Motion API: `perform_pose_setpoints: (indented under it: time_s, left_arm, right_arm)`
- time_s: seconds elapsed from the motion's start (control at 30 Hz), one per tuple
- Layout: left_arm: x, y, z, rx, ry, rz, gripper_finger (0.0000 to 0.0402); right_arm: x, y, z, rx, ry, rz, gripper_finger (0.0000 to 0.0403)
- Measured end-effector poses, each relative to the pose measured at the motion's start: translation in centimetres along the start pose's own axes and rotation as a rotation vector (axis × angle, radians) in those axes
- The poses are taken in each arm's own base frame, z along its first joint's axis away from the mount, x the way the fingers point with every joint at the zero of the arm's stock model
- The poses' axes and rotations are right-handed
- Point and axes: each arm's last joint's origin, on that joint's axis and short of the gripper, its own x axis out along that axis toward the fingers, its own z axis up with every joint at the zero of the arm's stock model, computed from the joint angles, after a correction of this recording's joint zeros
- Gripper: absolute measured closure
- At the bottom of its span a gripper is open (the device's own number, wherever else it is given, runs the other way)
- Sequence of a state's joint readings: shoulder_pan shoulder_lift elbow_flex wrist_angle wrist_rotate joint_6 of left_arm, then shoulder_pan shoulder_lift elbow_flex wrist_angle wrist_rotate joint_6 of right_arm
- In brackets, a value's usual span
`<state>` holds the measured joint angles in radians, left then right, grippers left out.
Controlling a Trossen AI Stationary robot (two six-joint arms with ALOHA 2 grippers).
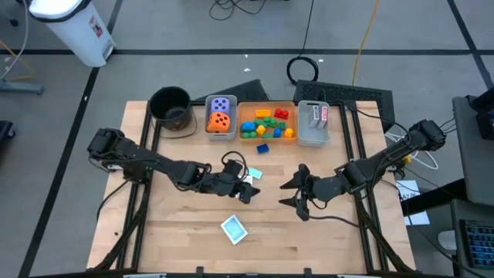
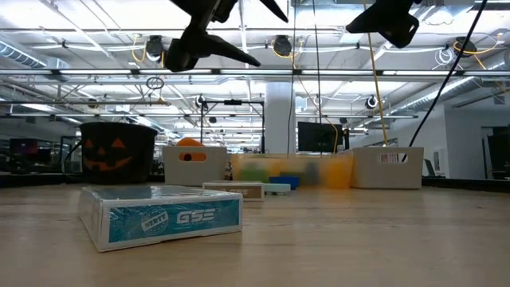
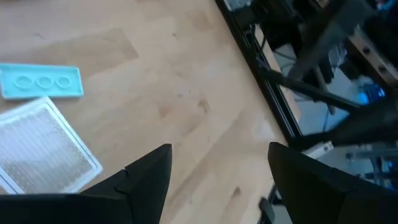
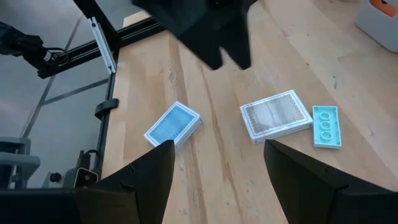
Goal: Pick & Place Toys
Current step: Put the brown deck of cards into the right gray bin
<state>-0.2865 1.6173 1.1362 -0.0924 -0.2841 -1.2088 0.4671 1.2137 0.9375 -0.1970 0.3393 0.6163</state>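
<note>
Both grippers hover open above the middle of the table with nothing between their fingers. My left gripper (image 1: 248,191) hangs just near of a white card box (image 3: 43,146) and a small teal brick (image 3: 41,82), both lying flat on the wood. My right gripper (image 1: 292,194) faces it from the right; its wrist view shows the white box (image 4: 277,116), the teal brick (image 4: 326,126) and a blue card pack (image 4: 174,124). The blue pack (image 1: 234,228) lies flat nearer the front edge. A loose blue brick (image 1: 262,148) rests in front of the bins.
Along the far edge stand a round black pot (image 1: 171,106), a grey bin (image 1: 210,131) with a purple and an orange die, an orange bin (image 1: 245,108) with several bricks, and a grey bin (image 1: 312,140) with cards. Bare wood lies at the front left and front right.
</note>
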Motion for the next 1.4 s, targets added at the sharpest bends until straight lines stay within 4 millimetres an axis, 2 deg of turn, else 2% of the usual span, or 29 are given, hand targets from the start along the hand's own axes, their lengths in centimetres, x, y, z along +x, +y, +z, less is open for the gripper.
perform_pose_setpoints:
  time_s: [0.27,0.37,0.5,0.57,0.73,1.0,1.27,1.4]
  left_arm:
    - [0.0,0.3,0.1,0.013,-0.021,0.033,0.0114]
    - [0.1,0.5,0.3,0.006,-0.021,0.052,0.0083]
    - [0.2,0.6,0.7,-0.022,-0.034,0.052,0.0021]
    - [0.2,0.6,0.9,-0.039,-0.041,0.047,0.0008]
    - [0.3,0.7,1.3,-0.069,-0.081,0.052,0.0021]
    - [0.7,1.0,0.9,-0.270,-0.242,0.097,0.0022]
    - [4.4,2.9,-2.0,-0.352,-0.012,0.156,0.0022]
    - [5.5,3.7,-2.4,-0.365,0.015,0.182,0.0023]
  right_arm:
    - [0.0,0.0,0.0,-0.006,-0.003,-0.004,0.0165]
    - [0.0,0.0,0.0,-0.009,-0.003,-0.005,0.0165]
    - [0.0,0.0,0.0,-0.007,-0.004,-0.005,0.0165]
    - [0.0,0.0,0.0,-0.007,-0.004,-0.005,0.0165]
    - [0.0,0.0,0.0,-0.007,-0.004,-0.006,0.0165]
    - [0.0,0.0,0.0,-0.006,-0.001,-0.001,0.0165]
    - [0.0,-0.1,-0.1,-0.011,0.010,-0.007,0.0165]
    - [0.0,-0.1,-0.2,-0.012,0.013,-0.009,0.0165]
